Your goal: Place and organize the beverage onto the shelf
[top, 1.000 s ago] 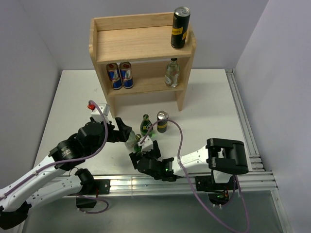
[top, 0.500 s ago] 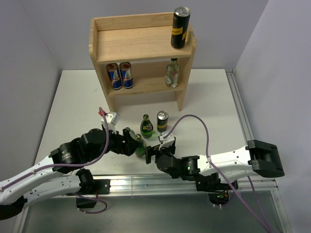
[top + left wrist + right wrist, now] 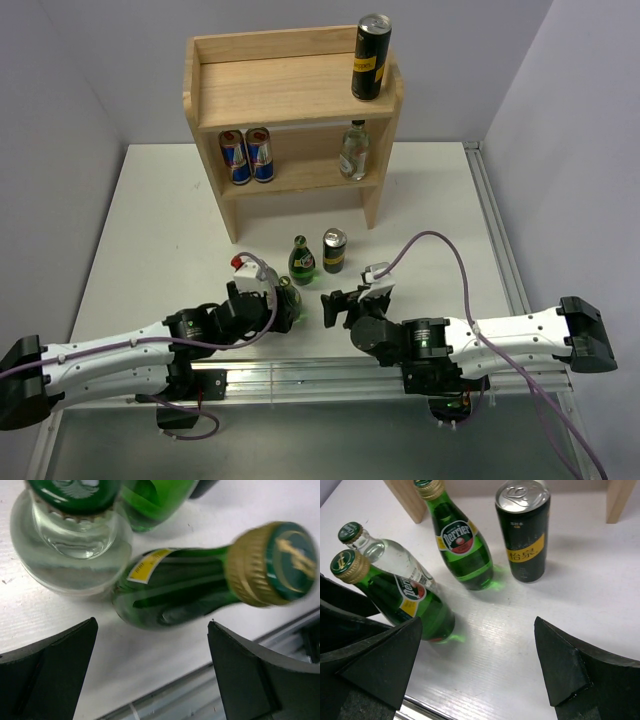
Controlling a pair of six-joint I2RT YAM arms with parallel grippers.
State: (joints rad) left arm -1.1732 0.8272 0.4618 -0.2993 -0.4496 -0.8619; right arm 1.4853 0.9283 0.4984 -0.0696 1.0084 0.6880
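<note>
The light wooden shelf (image 3: 290, 90) stands at the back with a black can (image 3: 372, 57) on its top board, and two blue-and-silver cans (image 3: 246, 155) and a clear bottle (image 3: 353, 150) on the lower board. On the table stand a green Perrier bottle (image 3: 301, 260) (image 3: 462, 545), a black can (image 3: 334, 250) (image 3: 524, 535), a clear bottle (image 3: 390, 555) (image 3: 75, 535) and a second green bottle (image 3: 289, 302) (image 3: 405, 600) (image 3: 190, 585). My left gripper (image 3: 275, 300) (image 3: 151, 625) is open, with the second green bottle just in front of its fingers. My right gripper (image 3: 335, 305) (image 3: 477, 622) is open and empty, right of that bottle.
The shelf's two front legs (image 3: 405, 497) (image 3: 620, 497) show behind the drinks. A metal rail (image 3: 330, 375) runs along the table's near edge, close under both grippers. White walls close off the back and both sides.
Both arms have stretched out low along the near edge. My left gripper has moved right and nearer, up to the green bottle. My right gripper has moved right and turned toward the drinks.
</note>
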